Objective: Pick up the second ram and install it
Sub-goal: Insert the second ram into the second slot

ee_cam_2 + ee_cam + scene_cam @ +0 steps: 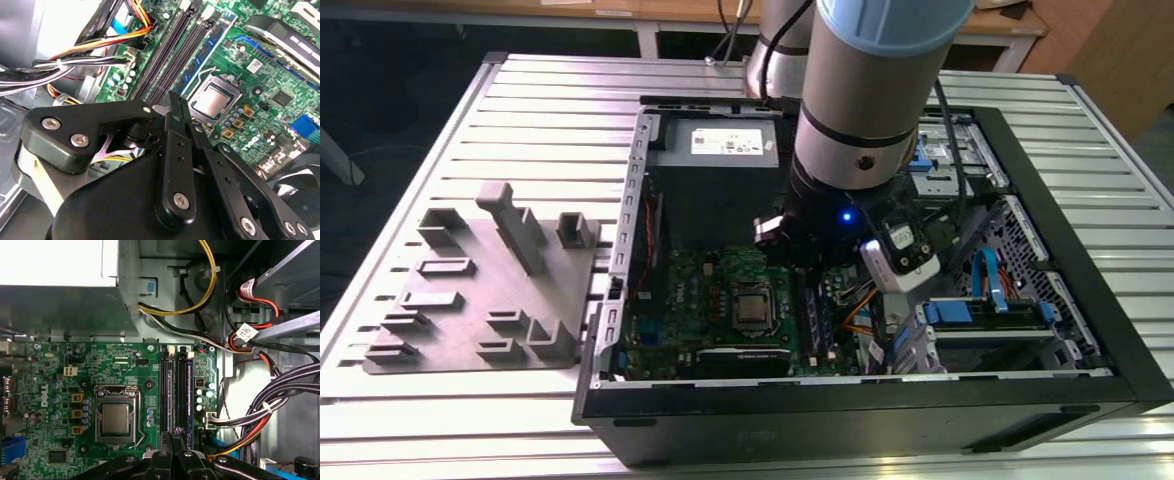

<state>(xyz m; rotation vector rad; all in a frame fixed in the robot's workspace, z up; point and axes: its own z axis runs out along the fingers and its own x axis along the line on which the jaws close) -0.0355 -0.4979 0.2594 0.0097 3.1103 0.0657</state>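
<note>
My gripper (172, 436) hangs low inside the open computer case, its black fingers pressed together with nothing showing between them. The tips point at the near end of the long black memory slots (165, 390) on the green motherboard (75, 365). A thin purplish strip (173, 390) stands edge-on in one slot straight ahead of the tips. It looks like the second ram, but I cannot tell for sure. In the second wrist view the gripper (175, 100) sits just short of the slots (172, 45). In the exterior view the arm (867, 110) covers the fingers.
The processor socket (116, 417) lies beside the slots. Bundled cables (270, 390) crowd the other side, and the power supply (720, 150) sits at the case's far end. A grey plastic holder block (480, 290) rests on the slatted table at the exterior view's left.
</note>
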